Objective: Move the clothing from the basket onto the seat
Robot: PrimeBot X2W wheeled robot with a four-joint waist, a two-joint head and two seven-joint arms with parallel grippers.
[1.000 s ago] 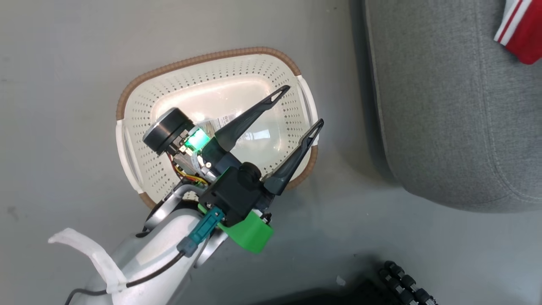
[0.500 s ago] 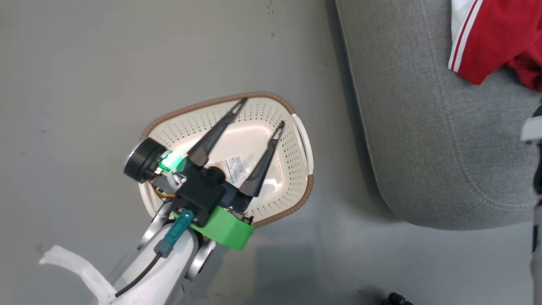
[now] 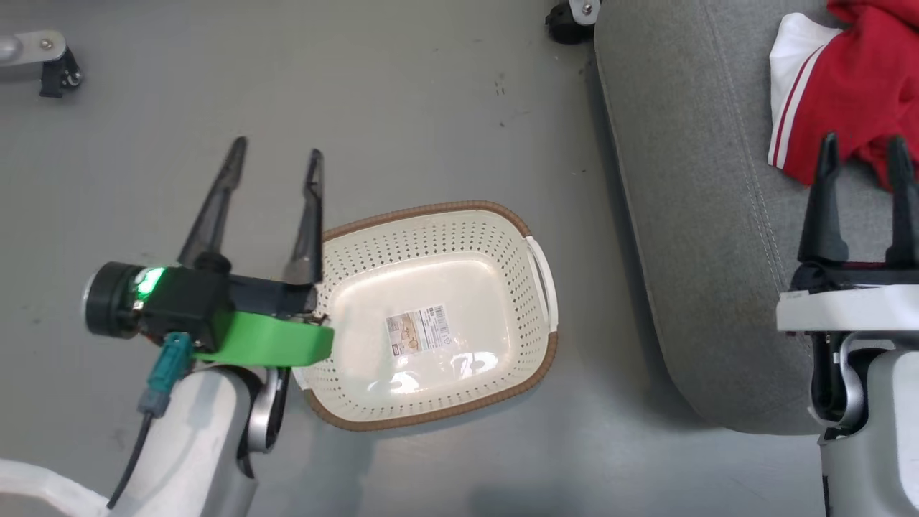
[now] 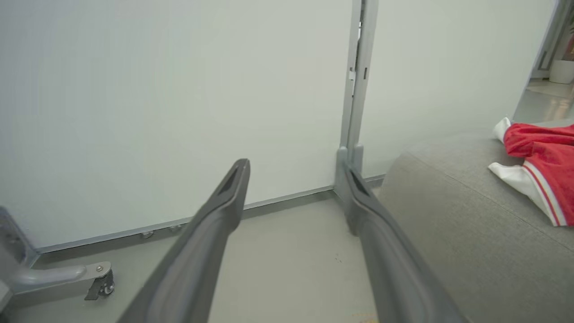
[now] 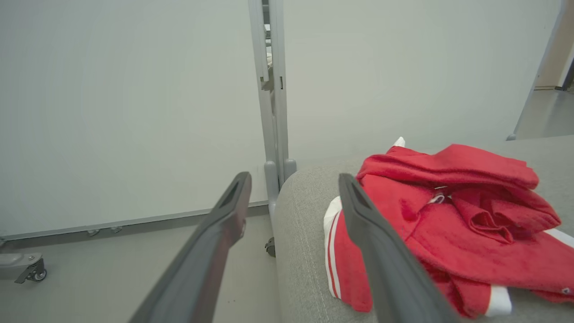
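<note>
With the basket point(image 3: 431, 208) empty on the floor and the clothing point(image 3: 854, 79) heaped near the seat's point(image 3: 703, 215) far end, lift your wide-open, empty right tool point(image 3: 862, 138) clear without snagging cloth, the left tool point(image 3: 278, 146) being wide and empty too.

Loses the clothing point(image 3: 854, 93) and the seat point(image 3: 689, 215) past the head view's right edge. Cannot read the label point(image 3: 418, 332) in the basket point(image 3: 445, 226) (print too small).

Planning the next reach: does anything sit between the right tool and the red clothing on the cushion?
Nothing visible does. The right tool, open, has its tips at the near edge of the red clothing, which lies on the grey sofa cushion.
</note>
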